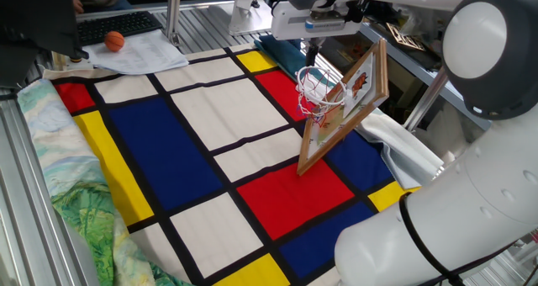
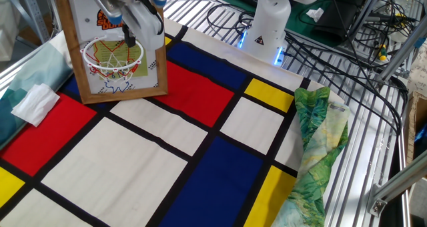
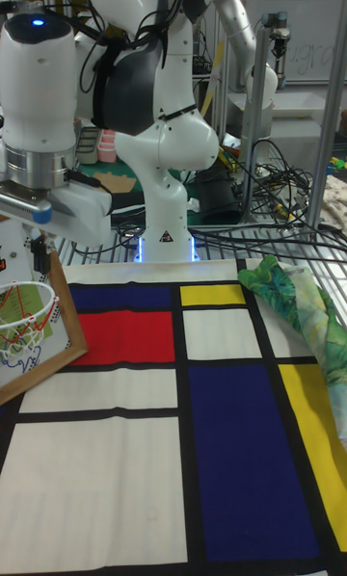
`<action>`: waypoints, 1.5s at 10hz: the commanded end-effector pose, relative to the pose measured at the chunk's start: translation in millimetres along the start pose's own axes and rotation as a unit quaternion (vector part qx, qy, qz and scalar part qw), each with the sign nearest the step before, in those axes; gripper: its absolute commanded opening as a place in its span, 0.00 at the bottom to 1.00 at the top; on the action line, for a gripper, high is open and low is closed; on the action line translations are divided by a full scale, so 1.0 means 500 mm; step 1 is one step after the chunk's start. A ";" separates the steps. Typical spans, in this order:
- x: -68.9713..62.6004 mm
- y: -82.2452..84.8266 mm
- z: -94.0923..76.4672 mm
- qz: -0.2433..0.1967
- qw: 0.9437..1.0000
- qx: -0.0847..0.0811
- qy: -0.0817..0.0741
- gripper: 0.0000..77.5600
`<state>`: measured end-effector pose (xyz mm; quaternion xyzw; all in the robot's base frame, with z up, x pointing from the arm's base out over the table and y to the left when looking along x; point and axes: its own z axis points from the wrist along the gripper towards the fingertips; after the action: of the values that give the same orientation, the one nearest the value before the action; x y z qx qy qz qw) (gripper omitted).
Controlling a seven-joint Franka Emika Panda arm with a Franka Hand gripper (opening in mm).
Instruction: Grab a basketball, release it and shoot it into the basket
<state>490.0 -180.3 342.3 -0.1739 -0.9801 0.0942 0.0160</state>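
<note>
1. One fixed view shows the basketball [image 1: 113, 40] far from the arm, lying on white papers [image 1: 139, 54] at the table's far corner, just in front of a dark keyboard [image 1: 118, 25].
2. Well apart from it, the basket [image 1: 340, 105] stands tilted on a cloth of red, blue, yellow and cream blocks [image 1: 210, 143], its wood-framed backboard leaning back and its white rim with red and white net jutting toward the middle of the cloth.
3. Above the rim hangs the gripper [image 1: 313, 44], pointing down. From this side the fingers read as one thin dark stem, so I cannot tell how wide they stand.
4. From the other fixed view the gripper [image 2: 128, 35] sits in front of the upper part of the backboard, right over the rim of the basket [image 2: 113, 57]. Its dark fingers look close together, with nothing visible between them, though the net and the orange picture behind make the gap hard to judge.
5. A crumpled white tissue [image 2: 35, 102] lies on the cloth left of the backboard frame, and a green patterned fabric [image 2: 313, 147] is bunched along the cloth's right edge.
6. Seen in the tall fixed view, the gripper [image 3: 40, 253] appears as a short dark tip under the arm's white wrist, just above the net of the basket [image 3: 27, 326]; the basketball is out of this frame.
</note>
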 end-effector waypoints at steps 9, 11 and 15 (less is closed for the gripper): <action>0.031 0.053 -0.019 -0.058 0.997 -0.040 0.039 0.02; 0.073 0.120 -0.027 -0.040 0.997 -0.043 0.042 0.02; 0.125 0.199 -0.003 0.003 0.998 -0.057 0.036 0.02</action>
<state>480.5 -127.7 340.6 -0.1121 -0.9916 0.0436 0.0476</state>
